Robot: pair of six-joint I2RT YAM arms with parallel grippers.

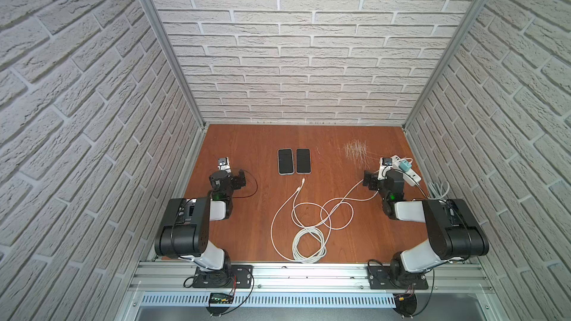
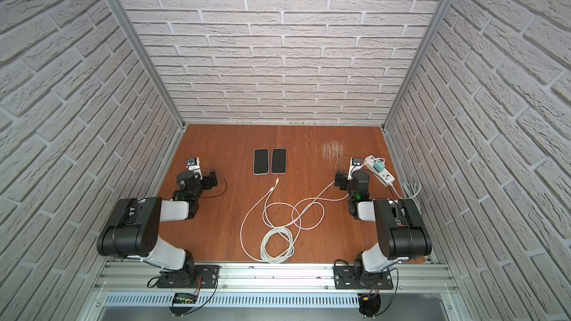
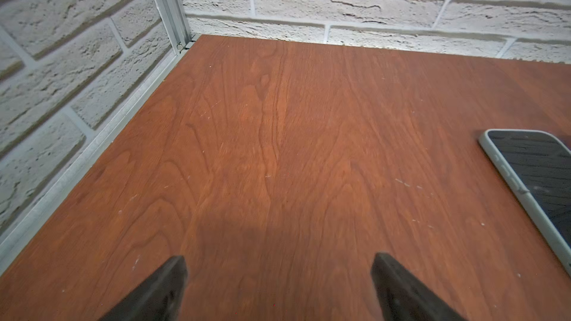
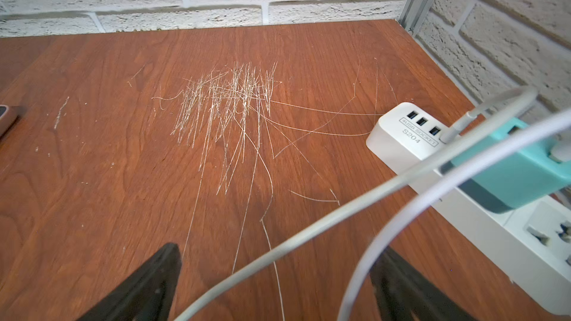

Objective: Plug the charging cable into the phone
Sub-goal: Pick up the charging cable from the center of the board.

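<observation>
Two black-screened phones lie side by side at the middle back of the wooden table, one point(image 1: 285, 161) in a pale case and one point(image 1: 303, 160) to its right, seen in both top views point(image 2: 261, 161). Two white charging cables point(image 1: 309, 242) loop and coil at the front centre, and their plug tips point(image 1: 304, 180) lie just in front of the phones. My left gripper point(image 3: 279, 285) is open over bare wood, with the pale-cased phone point(image 3: 537, 180) off to its side. My right gripper point(image 4: 278, 282) is open too. The cables point(image 4: 309, 226) cross in front of its fingers, ungripped.
A white power strip point(image 1: 408, 172) with a teal charger point(image 1: 404, 166) lies along the right wall beside the right arm point(image 1: 392, 186). A patch of pale scratches point(image 1: 355, 149) marks the wood at the back right. The left arm point(image 1: 222, 180) rests folded near the left wall.
</observation>
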